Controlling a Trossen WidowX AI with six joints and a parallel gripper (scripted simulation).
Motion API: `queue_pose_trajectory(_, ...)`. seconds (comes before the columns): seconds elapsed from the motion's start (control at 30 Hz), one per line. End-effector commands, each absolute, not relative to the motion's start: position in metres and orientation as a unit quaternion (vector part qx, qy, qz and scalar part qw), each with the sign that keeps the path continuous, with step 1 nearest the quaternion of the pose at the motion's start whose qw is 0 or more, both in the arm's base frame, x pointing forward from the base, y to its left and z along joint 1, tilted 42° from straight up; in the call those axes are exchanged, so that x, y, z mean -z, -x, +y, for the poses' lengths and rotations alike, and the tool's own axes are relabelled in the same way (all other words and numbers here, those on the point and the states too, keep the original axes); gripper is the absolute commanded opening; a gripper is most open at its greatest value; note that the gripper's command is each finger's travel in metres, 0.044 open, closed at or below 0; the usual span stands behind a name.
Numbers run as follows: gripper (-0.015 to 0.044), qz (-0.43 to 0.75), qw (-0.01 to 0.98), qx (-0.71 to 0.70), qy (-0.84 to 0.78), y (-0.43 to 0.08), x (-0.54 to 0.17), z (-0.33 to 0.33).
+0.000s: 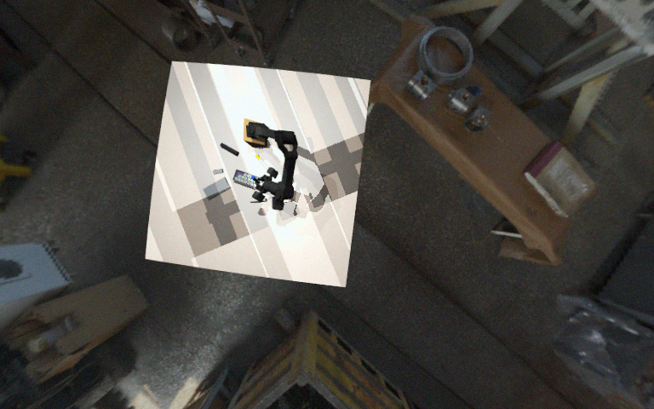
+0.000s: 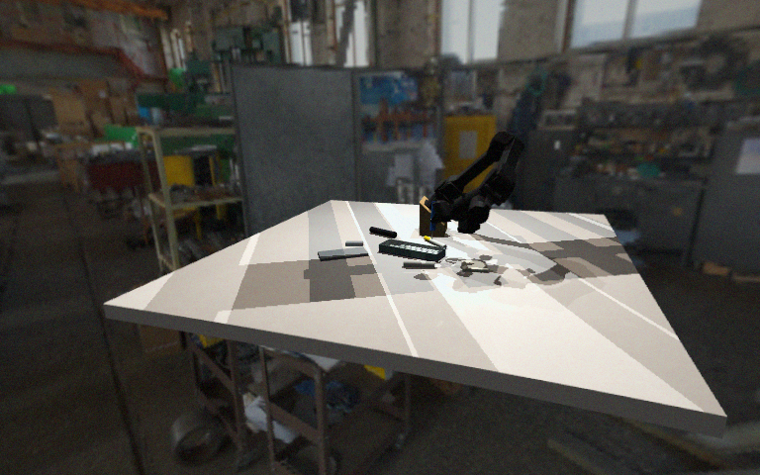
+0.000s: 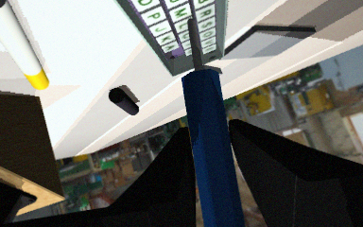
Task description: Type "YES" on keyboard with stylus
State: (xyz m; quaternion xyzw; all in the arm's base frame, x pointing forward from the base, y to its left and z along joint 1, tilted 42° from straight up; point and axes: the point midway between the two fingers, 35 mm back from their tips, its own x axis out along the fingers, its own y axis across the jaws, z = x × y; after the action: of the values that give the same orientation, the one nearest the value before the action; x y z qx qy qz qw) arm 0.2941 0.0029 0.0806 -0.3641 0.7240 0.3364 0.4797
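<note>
- Wrist cam: gripper [image 1: 256, 186] [image 2: 435, 211] [image 3: 209, 132] has its fingers pinched around the blue stylus [image 1: 253, 177] [image 2: 431, 217] [image 3: 208, 118], one on each side.
- Gray tip points toward the keyboard [image 1: 243, 178] [image 2: 411, 250] [image 3: 171, 29] and overlaps its letter keys in that shot; can't tell if it's touching any.
- Keyboard's lying on the table [image 1: 308, 260] [image 2: 358, 341] [image 3: 101, 111], near a white marker with a yellow end [image 1: 258, 157] [image 2: 429, 240] [image 3: 23, 52].
- Black cylinder [image 1: 229, 149] [image 2: 382, 232] [image 3: 124, 101] is lying nearby too, apart from the keyboard.

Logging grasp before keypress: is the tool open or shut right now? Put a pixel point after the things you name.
Shut on the blue stylus [image 1: 254, 178] [image 2: 431, 215] [image 3: 210, 137]: wrist view shows its barrel between the tool's [image 3: 210, 130] two dark fingers.
</note>
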Motion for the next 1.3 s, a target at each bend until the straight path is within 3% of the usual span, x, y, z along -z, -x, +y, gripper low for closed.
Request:
queue_pose_trajectory(0.0, 0.0, 0.704, 0.444, -0.379, 0.404, -0.298, -0.08, -0.004)
queue_pose_trajectory(1.27, 0.0, 0.69, 0.423, -0.405, 0.425, -0.301, -0.054, 0.016)
